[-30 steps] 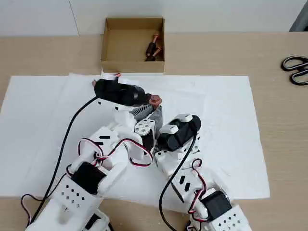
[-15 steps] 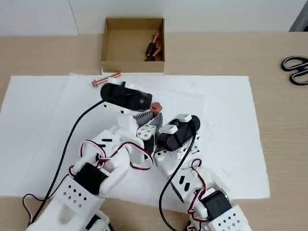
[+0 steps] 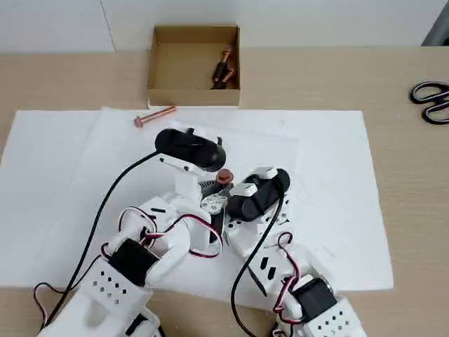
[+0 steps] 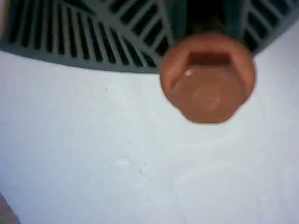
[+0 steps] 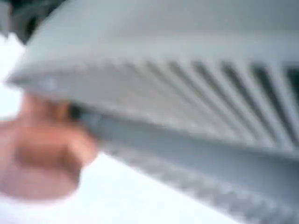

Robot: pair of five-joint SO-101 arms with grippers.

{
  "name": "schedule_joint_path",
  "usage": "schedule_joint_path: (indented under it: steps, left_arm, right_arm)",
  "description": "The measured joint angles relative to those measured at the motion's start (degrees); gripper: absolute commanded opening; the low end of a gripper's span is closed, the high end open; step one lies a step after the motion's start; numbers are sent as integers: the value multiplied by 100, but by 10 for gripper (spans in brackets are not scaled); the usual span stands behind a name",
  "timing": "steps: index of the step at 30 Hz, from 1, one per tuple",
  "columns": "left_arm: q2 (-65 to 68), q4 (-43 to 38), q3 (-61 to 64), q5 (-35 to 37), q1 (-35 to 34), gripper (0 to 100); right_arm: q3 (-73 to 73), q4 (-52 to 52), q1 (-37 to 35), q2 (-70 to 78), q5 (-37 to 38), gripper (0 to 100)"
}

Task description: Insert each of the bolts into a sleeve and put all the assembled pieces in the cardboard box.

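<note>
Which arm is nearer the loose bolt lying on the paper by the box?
Left. The left arm has its wrist close to the bolt, on the robot's side of it. The right arm sits to the right of the left arm, farther from the bolt.

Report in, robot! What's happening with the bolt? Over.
Left end effector and right end effector together over paper, bolt head between them. Spare bolt lying near box. Scissors far aside.
</note>
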Motion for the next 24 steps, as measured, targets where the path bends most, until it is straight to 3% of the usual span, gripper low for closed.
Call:
schedule_joint_path:
  steps: [9, 18, 24]
  left_arm:
    - [0, 229, -18, 0, 9, 10]
    - [9, 1011, -352, -18, -62, 225]
    - [9, 1925, -967, 0, -79, 250]
  right_arm:
    - [0, 0, -18, 0, 0, 3]
    - [9, 0, 18, 0, 0, 3]
    - [9, 9, 9, 0, 0, 3]
